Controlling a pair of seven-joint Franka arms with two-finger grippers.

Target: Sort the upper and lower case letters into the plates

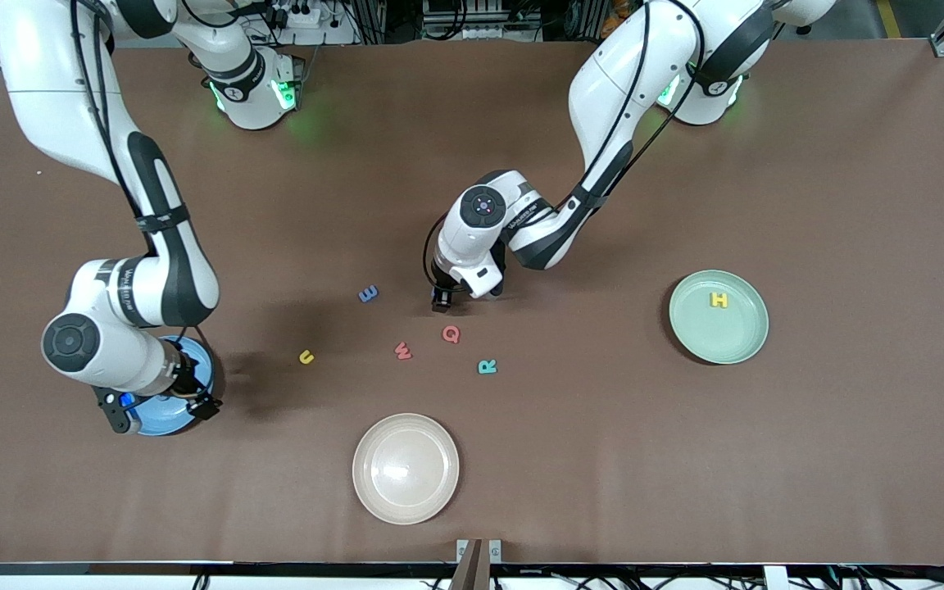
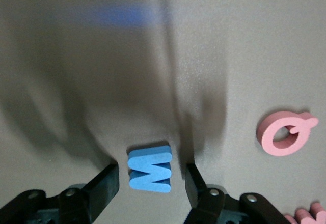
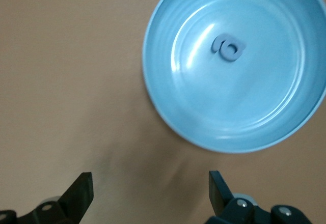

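Note:
My left gripper [image 1: 447, 299] is low over the table's middle, open, with its fingers on either side of a blue zigzag letter, M or W [image 2: 150, 169], and not touching it. The hand hides that letter in the front view. Loose on the table are a blue E [image 1: 368, 293], a yellow u [image 1: 306, 356], a pink w [image 1: 403, 351], a pink Q [image 1: 451, 333] [image 2: 285, 132] and a teal R [image 1: 487, 366]. The mint green plate [image 1: 755, 344] holds a yellow H [image 1: 719, 300]. My right gripper [image 1: 181, 389] [image 3: 150, 183] is open and empty above the edge of the blue plate [image 1: 156, 418] [image 3: 168, 81], which holds a grey-blue letter [image 3: 228, 47].
A beige plate [image 1: 406, 468] stands empty near the table's front edge, nearer to the front camera than the loose letters. Both arms cast shadows on the brown table top.

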